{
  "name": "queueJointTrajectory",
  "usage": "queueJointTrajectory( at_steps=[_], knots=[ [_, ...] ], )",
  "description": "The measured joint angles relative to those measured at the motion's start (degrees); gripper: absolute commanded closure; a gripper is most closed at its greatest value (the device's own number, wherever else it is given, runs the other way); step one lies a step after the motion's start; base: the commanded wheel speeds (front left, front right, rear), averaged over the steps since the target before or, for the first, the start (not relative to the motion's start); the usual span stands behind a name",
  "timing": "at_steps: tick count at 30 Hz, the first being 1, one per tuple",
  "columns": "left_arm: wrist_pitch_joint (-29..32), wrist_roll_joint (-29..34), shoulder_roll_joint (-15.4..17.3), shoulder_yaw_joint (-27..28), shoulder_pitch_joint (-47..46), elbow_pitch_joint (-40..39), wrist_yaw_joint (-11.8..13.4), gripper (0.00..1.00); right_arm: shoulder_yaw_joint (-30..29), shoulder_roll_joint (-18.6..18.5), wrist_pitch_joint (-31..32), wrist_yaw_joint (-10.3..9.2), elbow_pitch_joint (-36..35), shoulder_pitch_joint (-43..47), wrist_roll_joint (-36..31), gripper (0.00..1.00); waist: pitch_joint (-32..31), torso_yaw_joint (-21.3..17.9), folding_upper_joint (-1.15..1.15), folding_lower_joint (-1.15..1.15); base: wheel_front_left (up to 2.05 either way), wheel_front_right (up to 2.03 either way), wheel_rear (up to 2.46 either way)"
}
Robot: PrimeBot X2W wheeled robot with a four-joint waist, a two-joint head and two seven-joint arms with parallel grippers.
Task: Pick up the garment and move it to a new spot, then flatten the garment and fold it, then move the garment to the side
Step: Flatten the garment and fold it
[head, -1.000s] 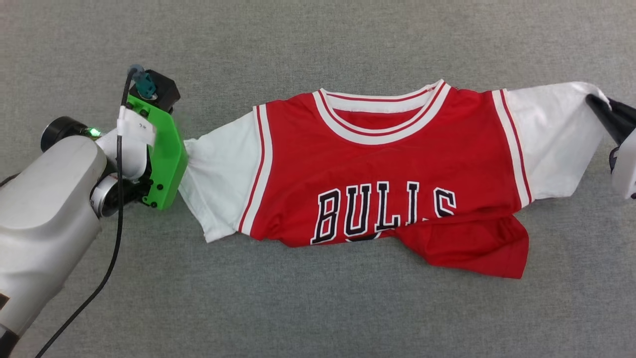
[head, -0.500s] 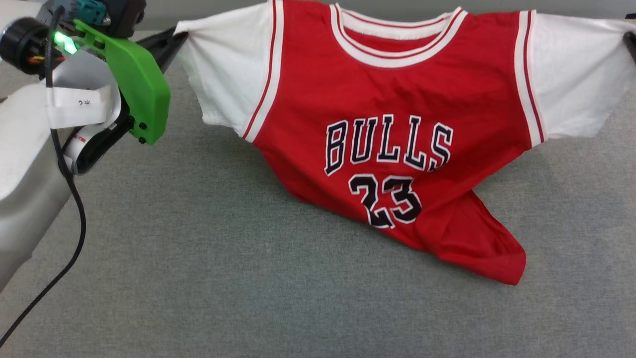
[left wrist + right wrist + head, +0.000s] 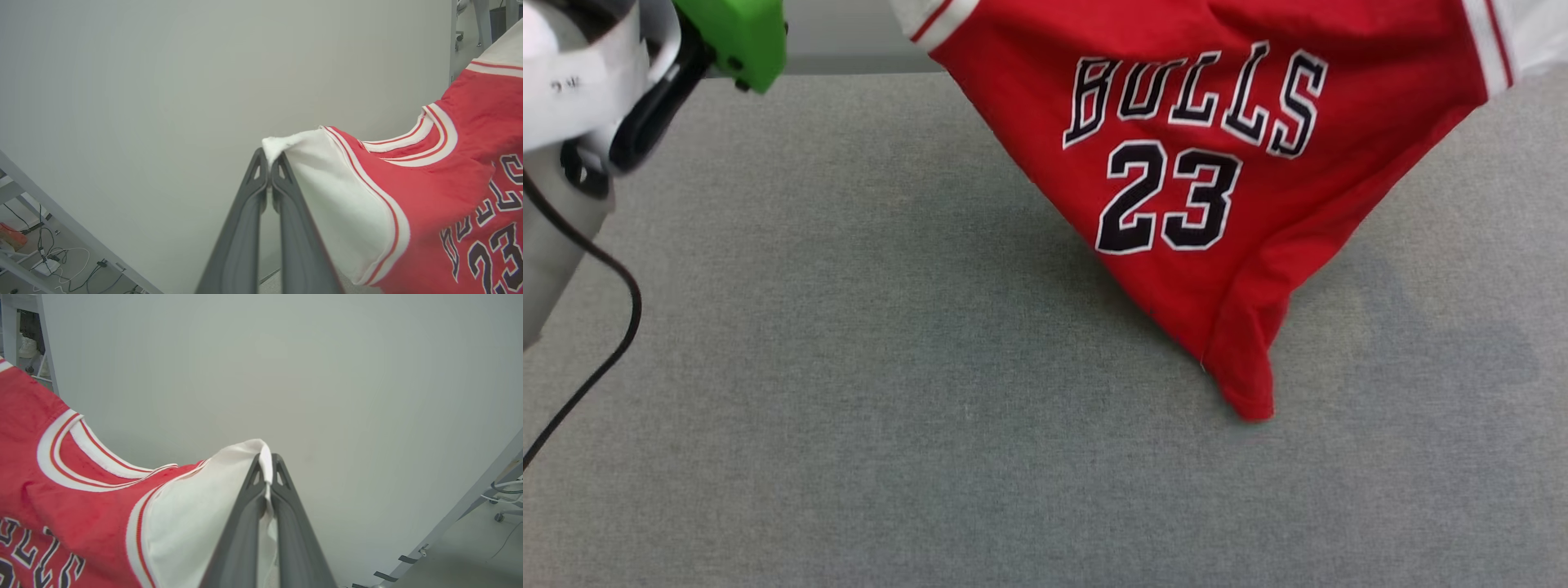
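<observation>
So: red jersey-style T-shirt (image 3: 1347,188) hangs by both sleeves

Left gripper (image 3: 267,157) has its two dark jaws pressed together on the tip of one white short sleeve (image 3: 347,212); right gripper (image 3: 267,457) likewise, jaws closed on the other white sleeve (image 3: 192,514), a strip of white cloth pinched between them; T-shirt stretched between the two, up in the air before a plain pale wall (image 3: 163,81); red-white striped collar (image 3: 433,139) sags between the sleeves; in the head view black white-edged "BULLS" and "23" face the camera, body tapering to a bunched lower corner right at the grey fabric-covered bench (image 3: 849,408); contact there unclear; green plastic bracket (image 3: 739,33) on the left arm at top left, black cable (image 3: 633,306) looping below it.
</observation>
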Motion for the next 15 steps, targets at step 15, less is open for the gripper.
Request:
queueJointTrajectory(
  at_steps=[15],
  knots=[
    [-6.03, 6.45, -8.71, 3.3, -25.47, 16.71, -1.92, 1.0, 5.43, 5.56, -0.09, 0.0, 14.5, -30.75, -5.39, 1.0, 10.23, -1.04, 0.0, 0.0, 0.0, 0.0, 0.0]
  ],
)
